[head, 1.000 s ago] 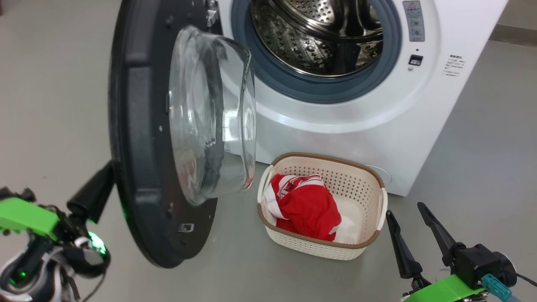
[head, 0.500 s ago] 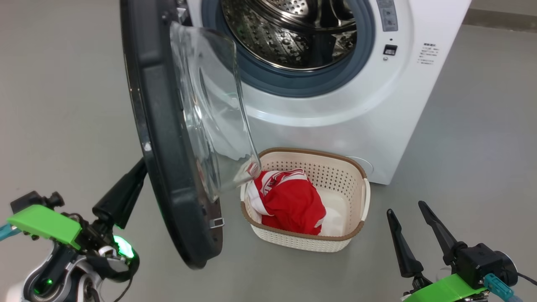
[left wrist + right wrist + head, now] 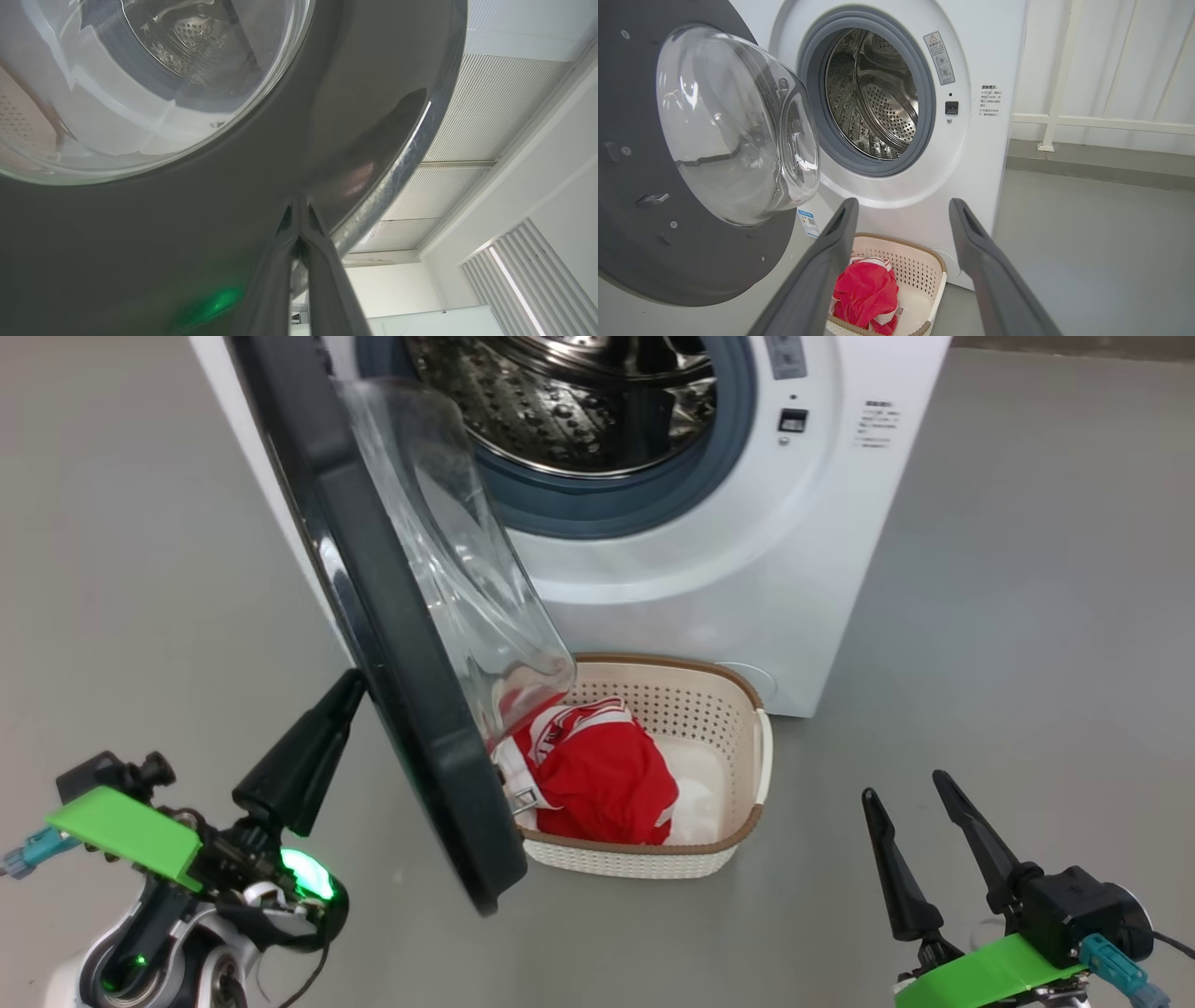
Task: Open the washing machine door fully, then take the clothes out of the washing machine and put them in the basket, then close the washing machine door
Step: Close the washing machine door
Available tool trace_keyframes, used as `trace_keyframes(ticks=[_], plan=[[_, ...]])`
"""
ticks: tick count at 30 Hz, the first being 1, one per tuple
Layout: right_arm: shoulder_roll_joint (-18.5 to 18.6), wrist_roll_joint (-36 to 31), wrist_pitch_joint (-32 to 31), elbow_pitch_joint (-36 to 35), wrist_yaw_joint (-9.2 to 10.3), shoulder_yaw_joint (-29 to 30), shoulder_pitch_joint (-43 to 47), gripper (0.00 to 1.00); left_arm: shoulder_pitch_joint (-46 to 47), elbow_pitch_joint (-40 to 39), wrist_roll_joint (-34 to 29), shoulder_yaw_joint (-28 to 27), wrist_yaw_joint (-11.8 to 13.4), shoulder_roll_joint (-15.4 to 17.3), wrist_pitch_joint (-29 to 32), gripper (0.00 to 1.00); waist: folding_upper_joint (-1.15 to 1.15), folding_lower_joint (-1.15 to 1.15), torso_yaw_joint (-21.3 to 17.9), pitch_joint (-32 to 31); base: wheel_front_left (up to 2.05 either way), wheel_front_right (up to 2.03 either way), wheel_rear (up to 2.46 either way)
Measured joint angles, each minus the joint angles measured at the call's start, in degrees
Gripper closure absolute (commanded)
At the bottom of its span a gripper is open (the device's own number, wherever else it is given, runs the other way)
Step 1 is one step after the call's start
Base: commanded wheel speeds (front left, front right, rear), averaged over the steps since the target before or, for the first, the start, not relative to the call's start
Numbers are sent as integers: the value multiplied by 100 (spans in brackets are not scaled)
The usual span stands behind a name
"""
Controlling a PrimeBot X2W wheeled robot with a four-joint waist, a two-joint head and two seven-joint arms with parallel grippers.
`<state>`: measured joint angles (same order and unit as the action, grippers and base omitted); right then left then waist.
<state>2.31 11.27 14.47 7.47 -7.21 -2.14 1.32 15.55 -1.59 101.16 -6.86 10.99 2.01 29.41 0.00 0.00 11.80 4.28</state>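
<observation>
I am holding my left gripper (image 3: 347, 689), pinched shut, against the outer face of the door (image 3: 392, 644) near its rim, planning a steady push. The clothes (image 3: 597, 775) are sitting in the basket (image 3: 739, 819), and my right gripper (image 3: 904, 786) is gaping empty.

Grey floor (image 3: 1027, 616), white railing (image 3: 1111, 123) before pale curtain (image 3: 1134, 60)

The washing machine door (image 3: 411, 709) stands half swung across my left side, a wall between my left gripper (image 3: 351, 683) and the basket (image 3: 695, 705). Its glass bowl (image 3: 448, 551) overhangs the basket's left end. On the right I have bare floor (image 3: 822, 840) between my right gripper (image 3: 902, 786) and the basket, whose right half lies uncovered from above. The drum mouth (image 3: 579, 401) is unblocked from that side.
</observation>
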Motion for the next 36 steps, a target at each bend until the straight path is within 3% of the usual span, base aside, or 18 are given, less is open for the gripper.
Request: trace_keyframes(ticks=[13,36], plan=[[0,157,0,-9,0,16,-121,0,66,79,153,254,-314,0,-313,100,0,0,-498,180,0,0,0],[9,186,15,-31,0,8,-412,0,1402,1165,753,851,-1005,-2,-923,100,0,0,-989,792,0,0,0]])
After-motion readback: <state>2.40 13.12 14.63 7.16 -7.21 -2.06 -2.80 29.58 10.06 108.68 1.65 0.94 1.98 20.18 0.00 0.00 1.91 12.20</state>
